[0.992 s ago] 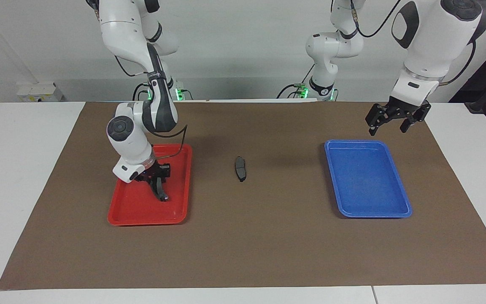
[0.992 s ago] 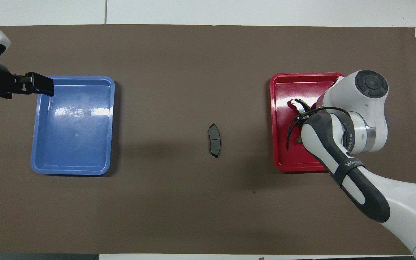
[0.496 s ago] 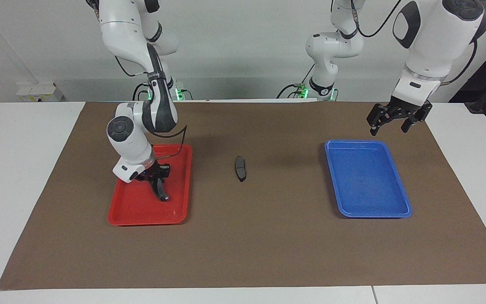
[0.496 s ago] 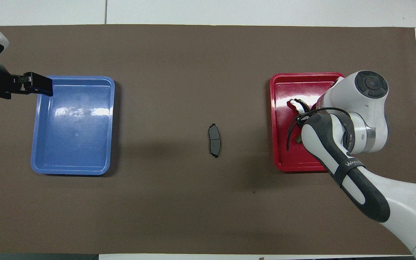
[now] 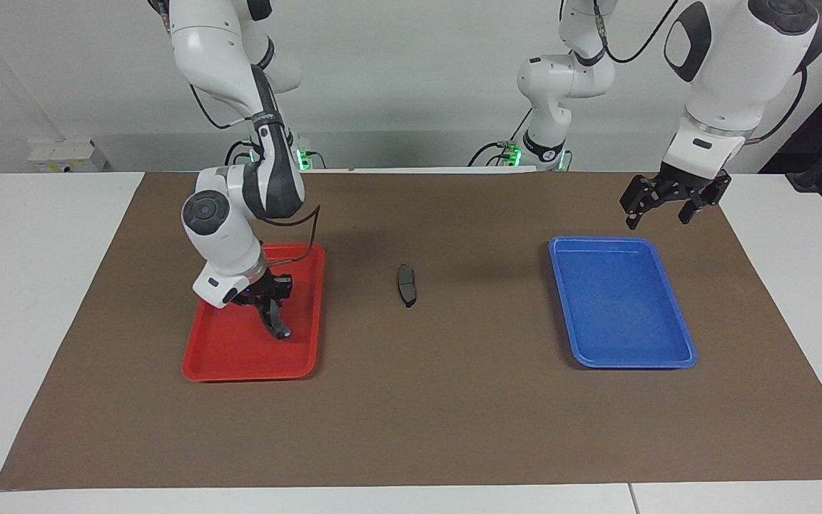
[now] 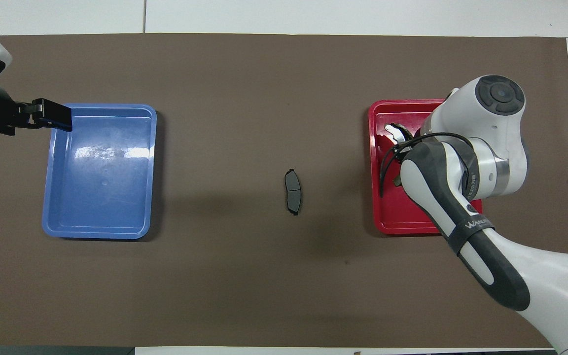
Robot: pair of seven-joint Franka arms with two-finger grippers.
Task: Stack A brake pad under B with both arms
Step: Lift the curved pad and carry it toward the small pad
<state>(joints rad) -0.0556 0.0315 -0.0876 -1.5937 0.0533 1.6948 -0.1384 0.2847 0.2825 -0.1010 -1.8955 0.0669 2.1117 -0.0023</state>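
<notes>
The A brake pad (image 5: 407, 284), short and dark grey, lies flat on the brown mat midway between the two trays; it also shows in the overhead view (image 6: 293, 192). My right gripper (image 5: 266, 303) is over the red tray (image 5: 218, 357) and shut on B (image 5: 275, 321), the long black crescent, which hangs tilted with its lower end just above the tray floor. In the overhead view only B's pale end (image 6: 391, 129) shows past the arm. My left gripper (image 5: 657, 213) is open and empty, up in the air over the blue tray's end farthest from the robots.
The blue tray (image 5: 621, 357) is empty and lies toward the left arm's end of the table. The red tray (image 6: 387, 217) lies toward the right arm's end. The brown mat (image 5: 411, 414) covers most of the white table.
My right gripper has risen a little over the red tray, with B in it. My left gripper holds still. The A brake pad has not moved.
</notes>
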